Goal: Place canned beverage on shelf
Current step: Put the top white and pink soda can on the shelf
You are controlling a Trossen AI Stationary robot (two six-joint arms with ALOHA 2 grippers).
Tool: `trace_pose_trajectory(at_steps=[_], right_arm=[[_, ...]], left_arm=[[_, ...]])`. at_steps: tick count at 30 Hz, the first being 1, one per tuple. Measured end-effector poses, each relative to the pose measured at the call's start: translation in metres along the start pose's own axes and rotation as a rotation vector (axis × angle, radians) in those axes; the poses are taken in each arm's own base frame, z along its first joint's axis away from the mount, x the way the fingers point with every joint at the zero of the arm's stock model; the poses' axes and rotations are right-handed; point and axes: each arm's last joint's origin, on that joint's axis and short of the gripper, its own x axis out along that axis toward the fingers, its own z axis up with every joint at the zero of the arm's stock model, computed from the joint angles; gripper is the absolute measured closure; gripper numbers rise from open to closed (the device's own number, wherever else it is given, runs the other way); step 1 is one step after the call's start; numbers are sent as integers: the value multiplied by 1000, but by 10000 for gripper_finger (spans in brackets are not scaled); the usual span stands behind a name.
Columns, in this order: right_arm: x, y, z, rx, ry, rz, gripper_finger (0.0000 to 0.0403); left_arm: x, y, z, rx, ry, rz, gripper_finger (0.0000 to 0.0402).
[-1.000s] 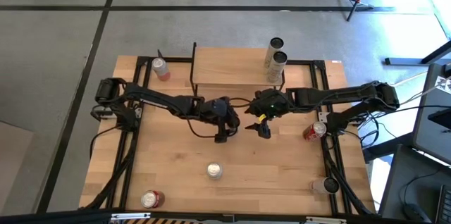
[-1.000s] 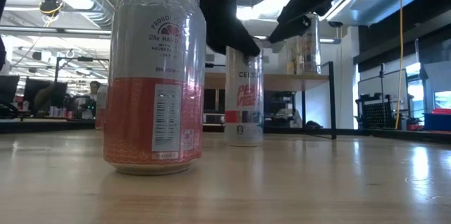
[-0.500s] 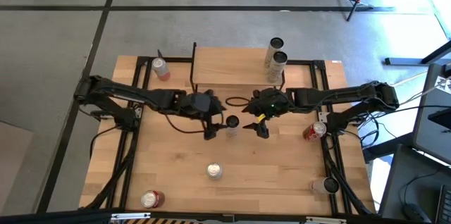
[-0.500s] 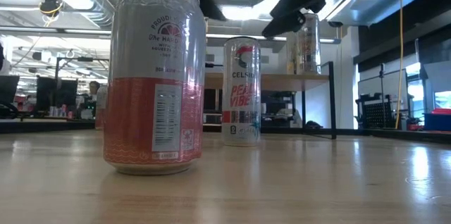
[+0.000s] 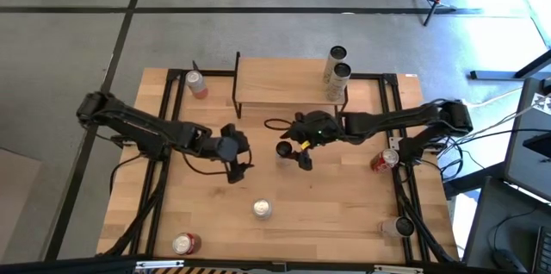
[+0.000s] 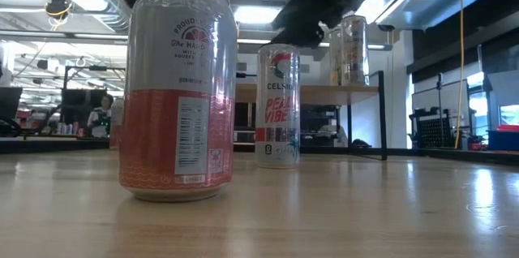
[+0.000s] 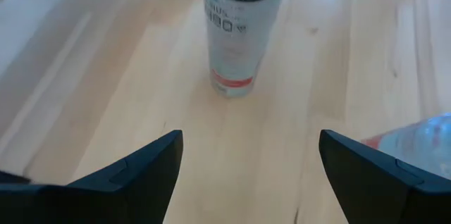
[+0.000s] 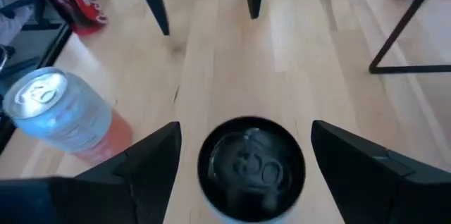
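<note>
Right fingers (image 8: 243, 175) spread wide, straddling the black-topped can (image 8: 250, 169) standing mid-table, in front of the shelf (image 5: 284, 80). Best to descend squarely, centre the can, close gently mid-body, then lift clear of the two cans (image 5: 337, 73) on the shelf's right end. Left fingers (image 7: 246, 175) also wide, empty, off to the left over the table (image 5: 344, 214).

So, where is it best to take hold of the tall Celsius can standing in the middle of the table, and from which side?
Grip the Celsius can across its round side wall, near the upper half. It stands upright, tall and slim, so a low grip could tip it. Coming from above looks best: the open right end effector hangs over its black lid with one finger on each side. The left end effector waits apart, open.
</note>
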Motion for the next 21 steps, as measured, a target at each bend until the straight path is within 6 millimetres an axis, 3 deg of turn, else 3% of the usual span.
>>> trace_pose_trajectory(at_steps=[9, 15, 21], right_arm=[[19, -3, -12, 30, 60, -6, 95], [18, -4, -16, 30, 97, -41, 96], [18, -4, -17, 18, 116, -44, 156]], left_arm=[[-1, 3, -7, -9, 2, -5, 81], [-1, 3, -5, -16, -14, -10, 81], [-1, 3, -5, -18, -17, -11, 81]])
